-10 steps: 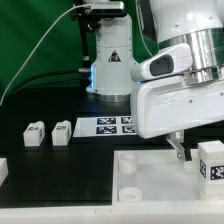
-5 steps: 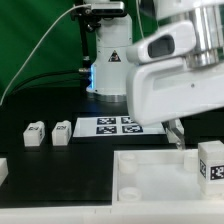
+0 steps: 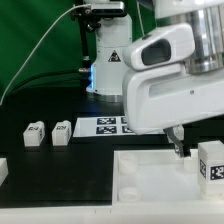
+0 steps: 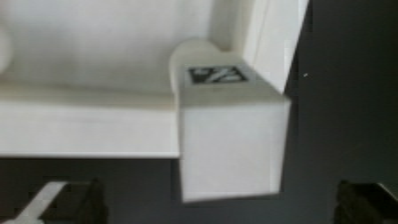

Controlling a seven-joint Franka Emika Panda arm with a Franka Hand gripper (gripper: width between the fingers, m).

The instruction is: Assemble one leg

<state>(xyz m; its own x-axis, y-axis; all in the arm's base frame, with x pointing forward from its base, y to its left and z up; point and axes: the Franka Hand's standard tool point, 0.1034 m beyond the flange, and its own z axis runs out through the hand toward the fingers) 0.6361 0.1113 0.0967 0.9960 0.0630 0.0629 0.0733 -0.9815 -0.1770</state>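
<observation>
A leg (image 3: 211, 163), a small white post with a black-and-white tag, stands upright in the right corner of the large white tray (image 3: 150, 175). In the wrist view the same leg (image 4: 231, 130) shows from above, its tag facing the camera. My gripper (image 3: 180, 150) hangs just behind this leg. It is open and empty. In the wrist view my gripper (image 4: 214, 205) has its dark fingertips (image 4: 63, 200) wide apart, with the leg's near end between and beyond them. Two more legs (image 3: 35, 133) (image 3: 62, 132) lie on the black table at the left.
The marker board (image 3: 110, 126) lies behind the tray in the middle of the table. The robot base (image 3: 108, 60) stands at the back. A white part (image 3: 3, 170) shows at the exterior view's left edge. The tray has raised walls and a round hole (image 3: 129, 169).
The gripper body has turned a little. Its finger rose a little beside the upright leg. The legs and tray have not moved.
</observation>
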